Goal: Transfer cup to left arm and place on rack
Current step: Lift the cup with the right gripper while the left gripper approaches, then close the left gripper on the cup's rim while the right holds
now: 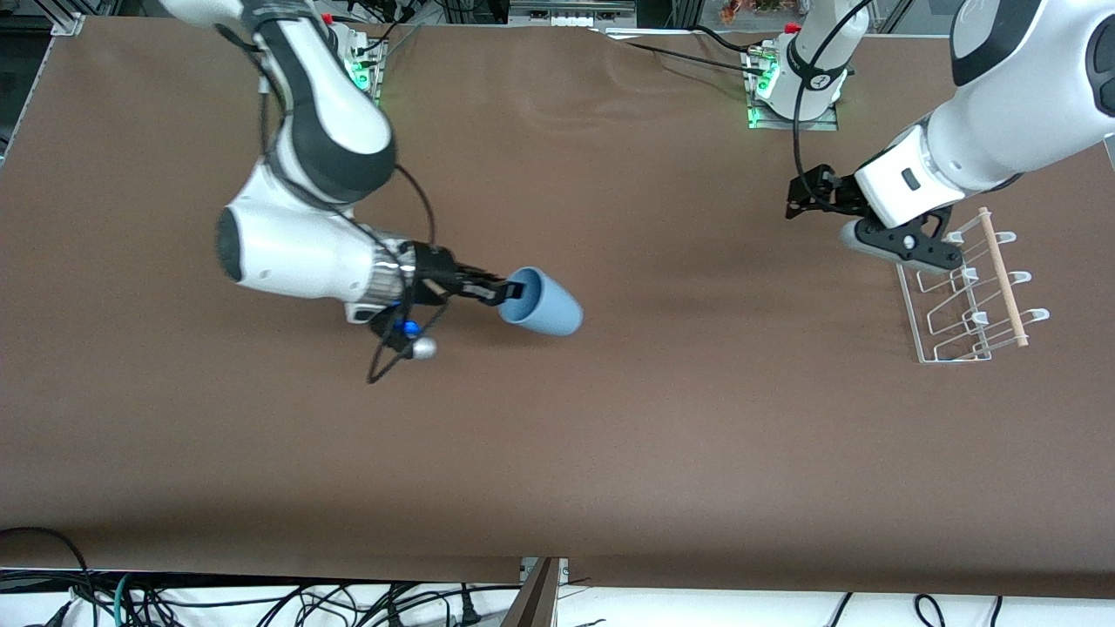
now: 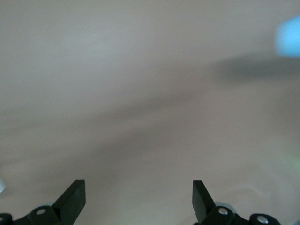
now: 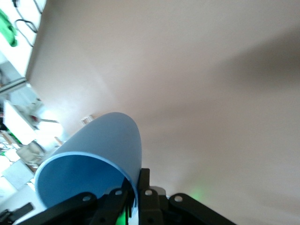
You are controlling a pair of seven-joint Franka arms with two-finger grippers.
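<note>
- From the high front camera, the right arm bends down from its base and reaches out at a slant, high over the brown table (image 1: 610,453). Its all-black right gripper (image 1: 498,290) has its jaws pinched tight on the rim of the small light-blue plastic cup (image 1: 542,303).
- The cup is tipped on its side, with its open mouth facing the gripper and its bottom pointing toward the left arm's end of the table.
- The big white left arm (image 1: 1002,113) comes in from its end. Its left gripper (image 1: 797,196), white with black fingers, hangs over the table beside the small white wire rack (image 1: 958,305) with a light wooden rod on top. The cup is well apart from the rack.
- In the left wrist view, two black fingers (image 2: 72,201) stand wide apart with nothing between them. A blurry bit of the blue cup shows at one edge.
- In the right wrist view, the cup's rim sits squeezed between the black fingers (image 3: 144,187), one inside the cup and one outside.
</note>
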